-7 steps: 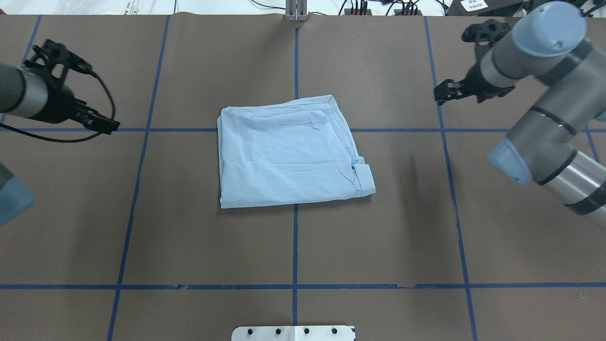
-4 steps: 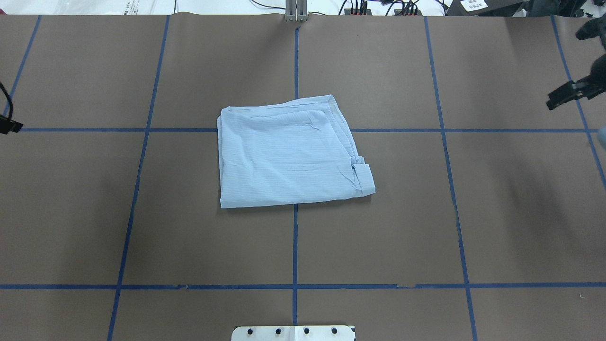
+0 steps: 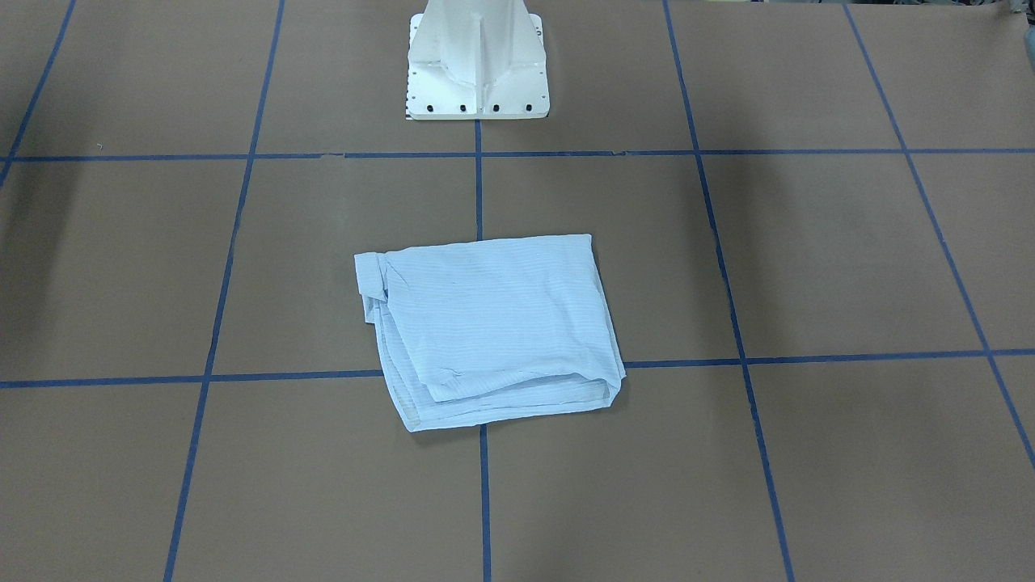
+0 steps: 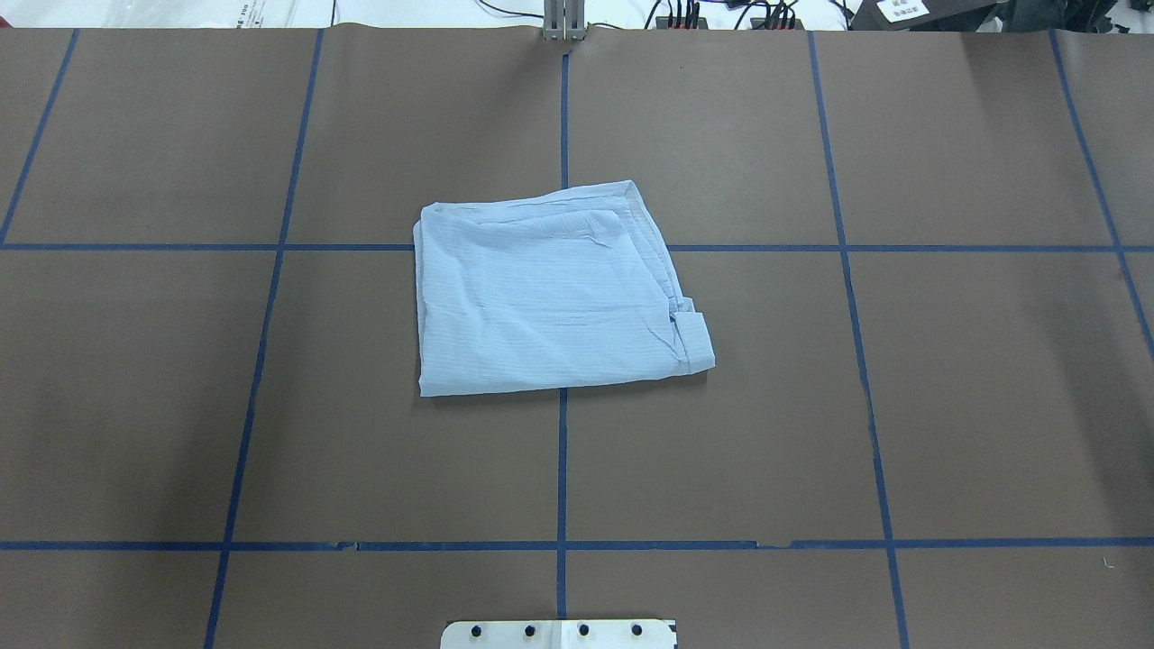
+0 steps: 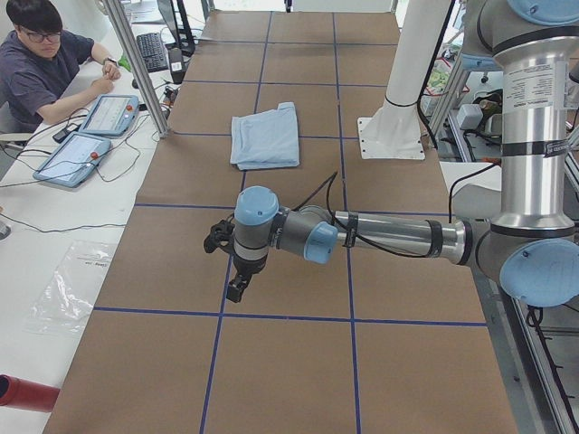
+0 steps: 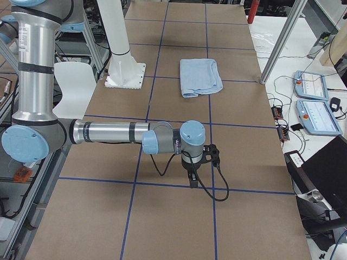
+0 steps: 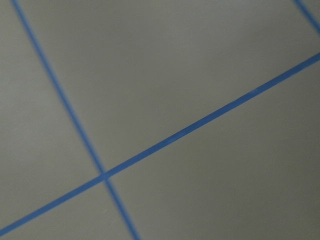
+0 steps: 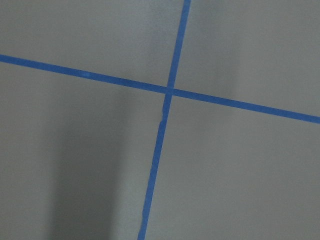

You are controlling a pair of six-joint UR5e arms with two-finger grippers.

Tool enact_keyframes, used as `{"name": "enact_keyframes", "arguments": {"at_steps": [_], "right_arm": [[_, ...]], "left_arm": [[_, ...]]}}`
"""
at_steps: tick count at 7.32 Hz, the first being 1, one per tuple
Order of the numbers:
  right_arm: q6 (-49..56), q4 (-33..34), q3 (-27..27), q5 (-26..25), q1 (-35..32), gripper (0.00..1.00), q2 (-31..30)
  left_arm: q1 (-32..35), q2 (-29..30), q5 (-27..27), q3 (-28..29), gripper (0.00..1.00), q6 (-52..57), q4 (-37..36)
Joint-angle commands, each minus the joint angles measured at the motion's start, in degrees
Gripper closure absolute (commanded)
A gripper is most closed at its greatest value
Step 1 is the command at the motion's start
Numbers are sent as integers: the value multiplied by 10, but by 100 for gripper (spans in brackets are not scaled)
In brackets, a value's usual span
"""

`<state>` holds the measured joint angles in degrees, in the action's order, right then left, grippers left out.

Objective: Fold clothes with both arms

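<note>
The pale-blue shirt (image 4: 550, 288) lies folded into a rough rectangle at the middle of the brown table, with a cuff sticking out at its near right corner. It also shows in the front view (image 3: 485, 331), the left view (image 5: 265, 136) and the right view (image 6: 200, 76). Neither gripper touches it. My left gripper (image 5: 237, 287) hangs well above the table far to the shirt's left. My right gripper (image 6: 192, 179) hangs well above the table far to the shirt's right. Both show only in the side views, so I cannot tell if they are open or shut. The wrist views show only table and blue tape.
The white pedestal base (image 3: 477, 65) stands at the robot's edge of the table. A seated operator (image 5: 36, 63) and control tablets (image 5: 90, 136) are across the table. Metal frame posts (image 6: 282, 38) stand at that far edge. Blue tape lines (image 4: 562, 469) grid the table.
Both arms have swung outward, away from the shirt, and left the overhead view. The shirt has not moved.
</note>
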<state>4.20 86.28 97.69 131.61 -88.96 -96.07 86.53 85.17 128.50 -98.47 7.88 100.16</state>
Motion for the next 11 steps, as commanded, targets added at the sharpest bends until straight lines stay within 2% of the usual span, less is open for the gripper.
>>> {"name": "enact_keyframes", "arguments": {"at_steps": [1, 5, 11], "right_arm": [[5, 49, 14, 2, -23, 0, -6], [-21, 48, 13, 1, -21, 0, -6], [-21, 46, 12, 7, -21, 0, -6]], "left_arm": [[14, 2, 25, -4, 0, 6, -71], [17, 0, 54, -38, 0, 3, -138], [15, 1, 48, -34, 0, 2, -124]]}}
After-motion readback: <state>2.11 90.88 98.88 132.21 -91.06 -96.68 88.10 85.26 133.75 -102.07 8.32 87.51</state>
